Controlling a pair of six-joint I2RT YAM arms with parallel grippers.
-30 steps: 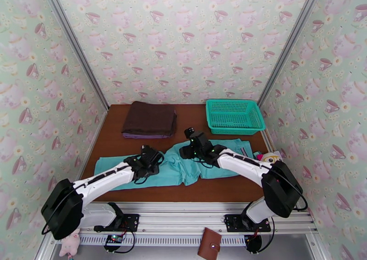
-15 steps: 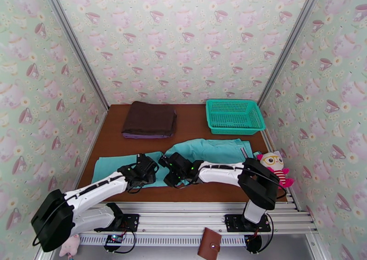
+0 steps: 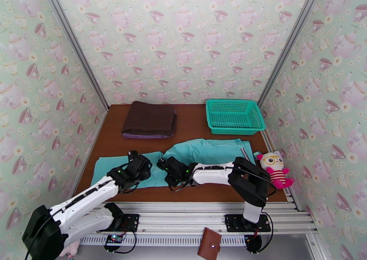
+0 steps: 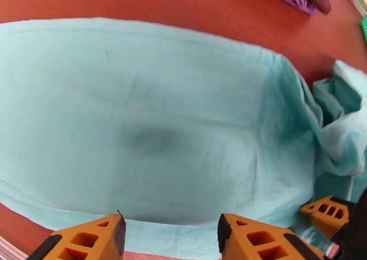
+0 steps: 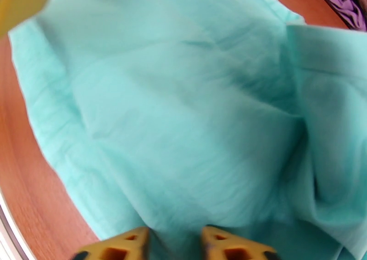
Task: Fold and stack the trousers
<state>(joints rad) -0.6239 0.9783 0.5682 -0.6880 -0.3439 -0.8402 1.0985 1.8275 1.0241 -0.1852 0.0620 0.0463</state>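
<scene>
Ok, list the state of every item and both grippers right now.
trousers: unfolded, spread out, bunched in the middle
brown cloth: folded, lying flat
basket: upright, empty
left gripper: open over the trousers
right gripper: fingers close together at the trousers, grip unclear

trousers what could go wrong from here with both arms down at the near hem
1. The right jaws stand narrow on a pucker of the trousers by the near hem; they may catch just one layer and drag the fold crooked.
2. The bunched middle could get its creases folded in.
3. The left jaws sit open close beside the right ones; the arms might bump.
</scene>
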